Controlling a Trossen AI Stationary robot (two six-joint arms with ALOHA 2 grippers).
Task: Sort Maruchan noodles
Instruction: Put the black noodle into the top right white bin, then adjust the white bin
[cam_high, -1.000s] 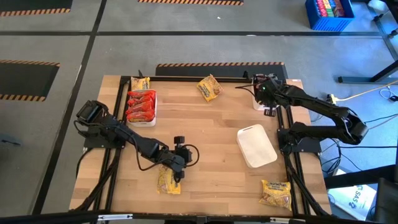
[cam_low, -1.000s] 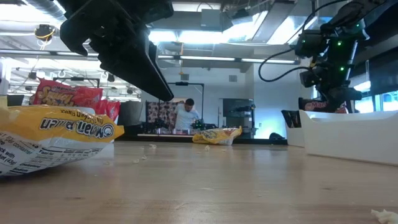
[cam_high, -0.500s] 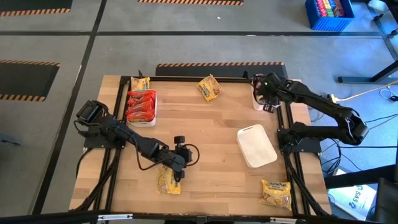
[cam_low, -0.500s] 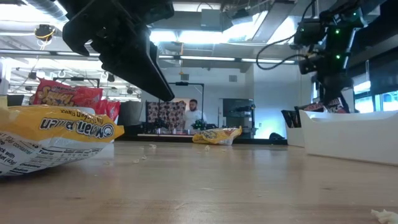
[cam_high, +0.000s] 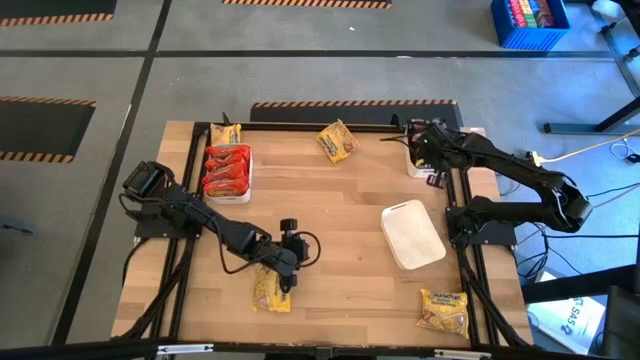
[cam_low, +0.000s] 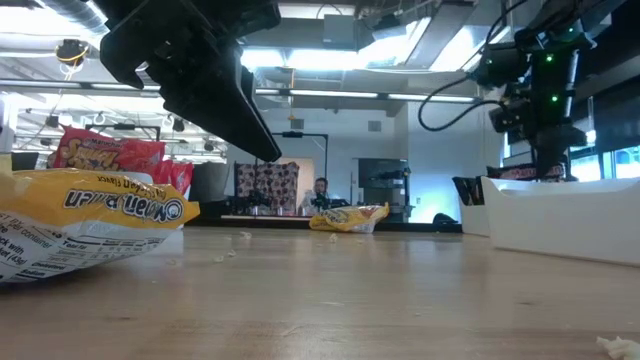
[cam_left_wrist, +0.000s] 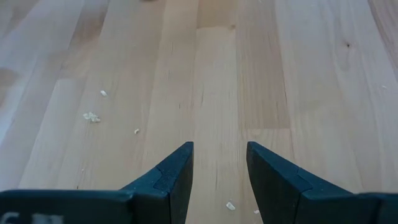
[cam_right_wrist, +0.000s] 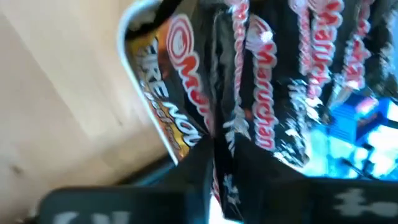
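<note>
Dark Maruchan packets (cam_right_wrist: 261, 74) stand packed in a white tray (cam_high: 416, 163) at the table's far right, and my right gripper (cam_right_wrist: 214, 165) is over them, shut on one. My left gripper (cam_left_wrist: 219, 149) hangs open over bare wood, just beyond a yellow packet (cam_high: 270, 291) that lies flat near the front edge. Red packets (cam_high: 227, 170) fill a white tray at the far left. More yellow packets lie flat at the far left corner (cam_high: 226, 133), the far middle (cam_high: 338, 141) and the near right (cam_high: 443, 310). My right gripper pinches a thin crinkled edge (cam_right_wrist: 219, 140) of one dark packet between its two fingers, coming down steeply from above. The packet is still among the others in the tray. The fingers themselves hide how far back the edge reaches.
An empty white tray (cam_high: 412, 233) lies right of centre, between the right arm's base and the open wood in the middle. Noodle crumbs (cam_left_wrist: 91, 116) dot the boards. Black frame rails (cam_high: 300, 127) run along the table's edges. A person (cam_low: 321, 192) stands in the room beyond.
My right gripper has rolled about its own axis and tipped over the tray of dark packets, staying above the same spot. The person in the room behind has walked to the right.
</note>
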